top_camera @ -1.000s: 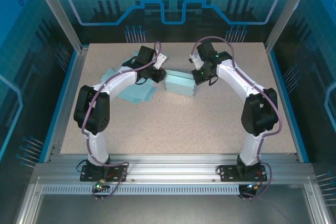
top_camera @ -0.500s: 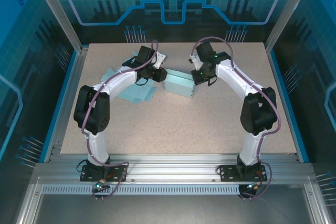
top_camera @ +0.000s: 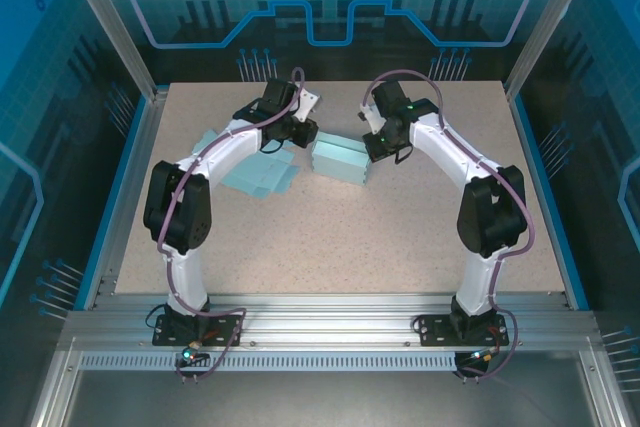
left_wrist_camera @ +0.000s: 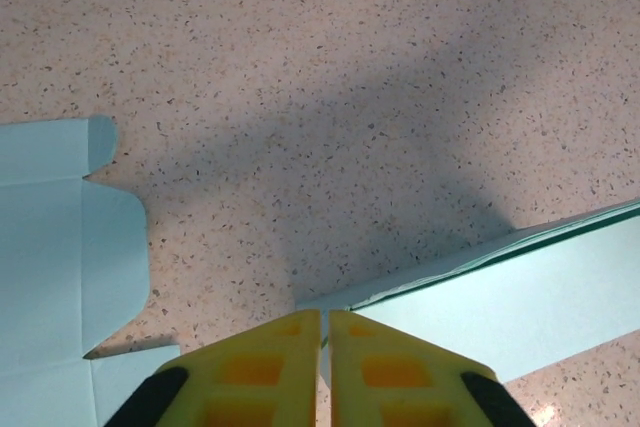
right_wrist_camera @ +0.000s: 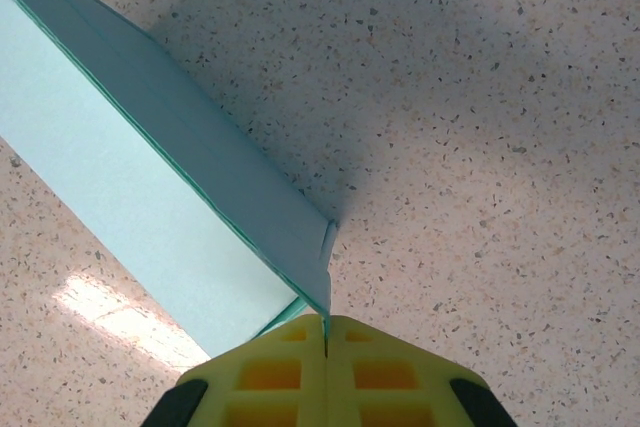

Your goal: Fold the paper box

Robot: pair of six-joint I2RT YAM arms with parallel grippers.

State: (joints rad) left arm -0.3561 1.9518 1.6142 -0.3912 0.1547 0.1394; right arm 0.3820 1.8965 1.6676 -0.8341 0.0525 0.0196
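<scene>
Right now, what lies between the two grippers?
The paper box spans the gap between left gripper and right gripper, in the top view.

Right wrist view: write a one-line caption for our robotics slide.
Shut yellow fingers pinch the end edge of a pale blue paper box over the speckled table.

Lt-blue paper box, part-folded, long & low, rear-ctr, slightly skewed.
</scene>
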